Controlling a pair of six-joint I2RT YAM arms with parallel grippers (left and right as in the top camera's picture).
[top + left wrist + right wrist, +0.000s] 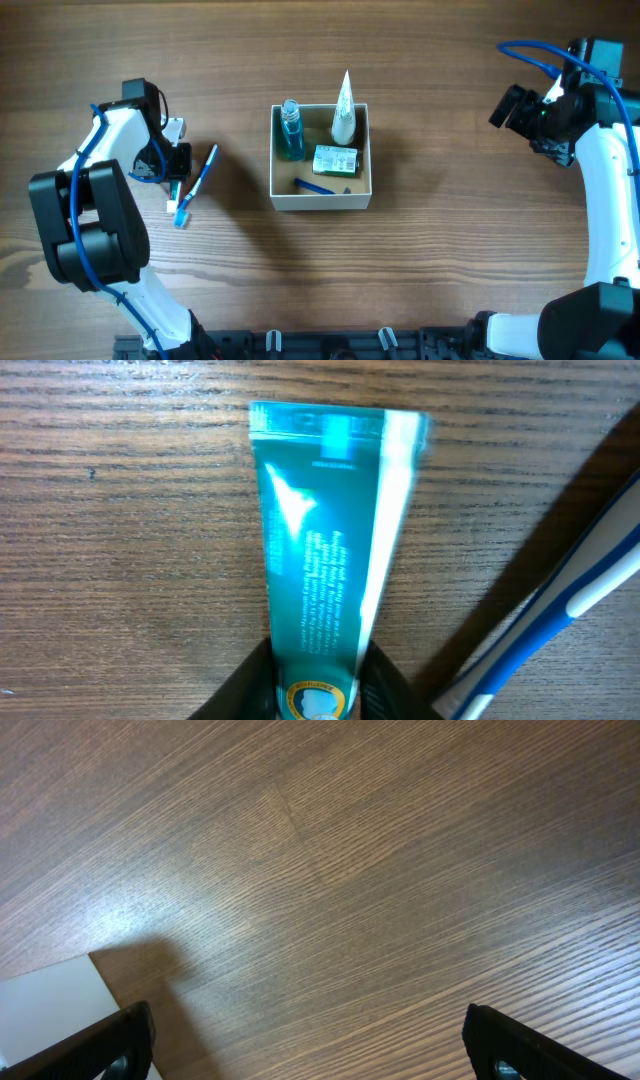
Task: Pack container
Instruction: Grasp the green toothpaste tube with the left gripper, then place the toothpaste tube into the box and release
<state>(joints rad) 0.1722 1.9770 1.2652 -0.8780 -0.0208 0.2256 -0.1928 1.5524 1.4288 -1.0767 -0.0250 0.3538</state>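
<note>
The container (320, 201), a square white box with a tan inside, stands mid-table. It holds a blue bottle (291, 131), a white tube (344, 112), a green-white packet (335, 160) and a small blue item (314, 186). My left gripper (174, 172) is left of the box, shut on the cap end of a teal toothpaste tube (325, 540); its jaws (320, 695) press both sides. A blue-white toothbrush (197, 183) lies just right of it and also shows in the left wrist view (560, 610). My right gripper (512, 106) is open and empty at the far right, jaws (310, 1055) over bare wood.
The wooden table (450, 260) fills all views. A white corner of the container (45, 1010) shows at the lower left of the right wrist view. A blue cable (530, 55) loops by the right arm.
</note>
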